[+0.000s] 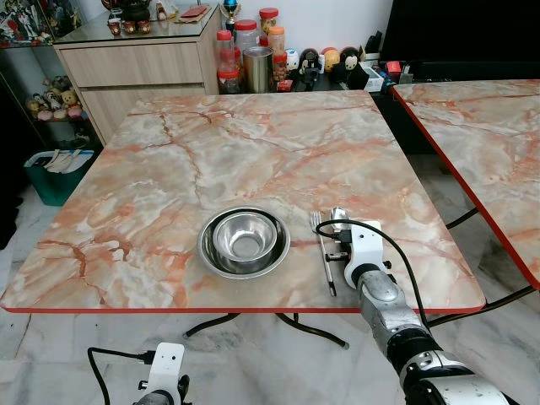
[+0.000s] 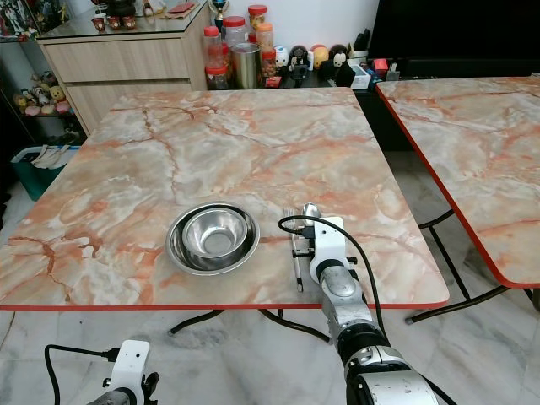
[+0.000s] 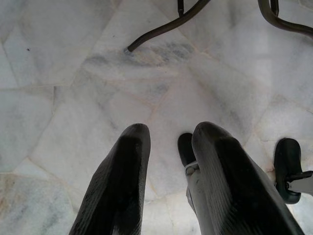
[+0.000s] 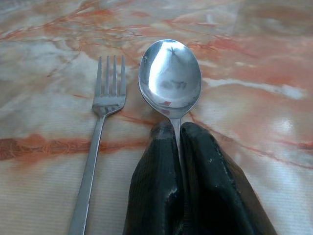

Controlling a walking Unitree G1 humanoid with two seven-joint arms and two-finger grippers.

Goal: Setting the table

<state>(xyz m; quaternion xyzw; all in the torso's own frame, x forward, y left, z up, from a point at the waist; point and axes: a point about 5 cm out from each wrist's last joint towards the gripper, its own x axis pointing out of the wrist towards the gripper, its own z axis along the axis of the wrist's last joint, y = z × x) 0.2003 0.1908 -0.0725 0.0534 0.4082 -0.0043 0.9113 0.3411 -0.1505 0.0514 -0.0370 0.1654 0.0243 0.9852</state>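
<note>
While the head views look down on the marble-pattern desk, two nested steel bowls sit near its front edge. Just right of the bowls lies a fork, tines pointing away from the robot, and right beside the fork a spoon, bowl end also pointing away. Right hand is down at the spoon's handle, its white wrist housing covering most of it. Left hand hangs below the desk's front edge, left of the bowls. Jars and a steel canister stand beyond the desk's far edge; a second marble desk sits to the right.

Left wrist view: left hand fingers apart, nothing between them, white marble floor and dark desk legs beyond.

Right wrist view: right hand fingers pinched together on the spoon handle just behind its bowl; spoon lies on the desk. Fork lies parallel beside the spoon, not touching it.
</note>
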